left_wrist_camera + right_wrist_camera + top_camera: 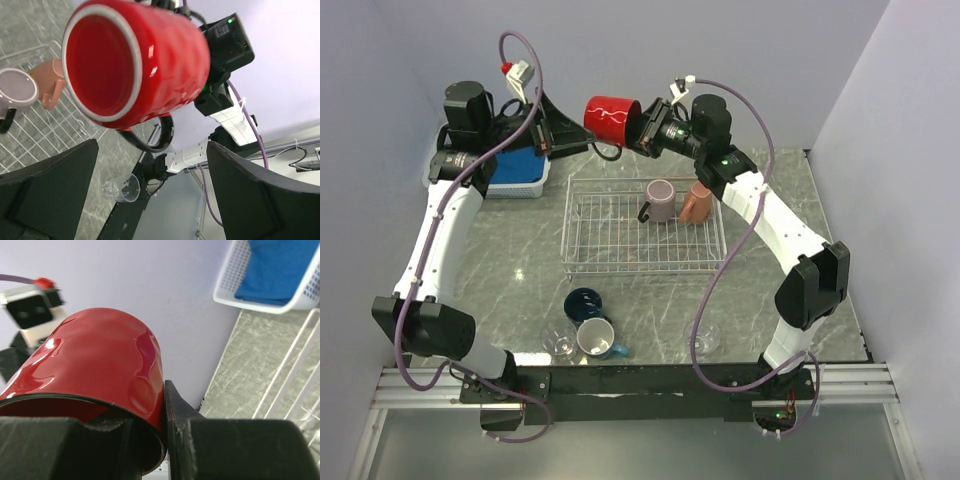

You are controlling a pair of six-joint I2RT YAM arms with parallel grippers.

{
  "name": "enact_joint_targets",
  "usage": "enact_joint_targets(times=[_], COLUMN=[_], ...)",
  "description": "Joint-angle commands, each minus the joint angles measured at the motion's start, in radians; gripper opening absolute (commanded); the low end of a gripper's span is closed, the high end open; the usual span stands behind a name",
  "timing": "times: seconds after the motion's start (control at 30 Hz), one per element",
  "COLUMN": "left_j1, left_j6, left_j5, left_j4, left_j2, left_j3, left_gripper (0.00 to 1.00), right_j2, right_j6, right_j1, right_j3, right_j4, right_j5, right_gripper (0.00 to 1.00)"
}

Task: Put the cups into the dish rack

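The red mug [612,118] is gripped by the right pincer [642,130], aloft. Just beyond its base the left pincer [575,140] is spread wide. A handover seems likely: closure first, then lowering to the rack [640,268] beneath.

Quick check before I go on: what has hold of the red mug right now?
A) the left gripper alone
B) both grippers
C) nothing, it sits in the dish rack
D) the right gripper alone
D: the right gripper is clamped on the red mug, holding it in the air by the far edge of the dish rack, while the left gripper faces it with its jaws wide open, not closed on it.
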Motion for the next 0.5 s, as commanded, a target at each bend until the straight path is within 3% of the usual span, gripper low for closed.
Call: enact_joint_targets(times=[0.0,0.47], left_j1=[-0.037,-0.168], left_j6=[0.019,-0.096], left_j5=[-0.026,-0.084], left_j4=[0.028,0.117], left_j2=[-0.029,0.095], left_j3=[-0.008,0.064], left_gripper=[0.96,0.96], right_j2=[-0.001,0.036], right_j6=[0.017,0.045], right_j1=[-0.005,-0.003], right_j3=[0.077,0.066], right_j4=[0.103,0.152], right_j5=[-0.023,-0.032], right_gripper=[0.00,0.00])
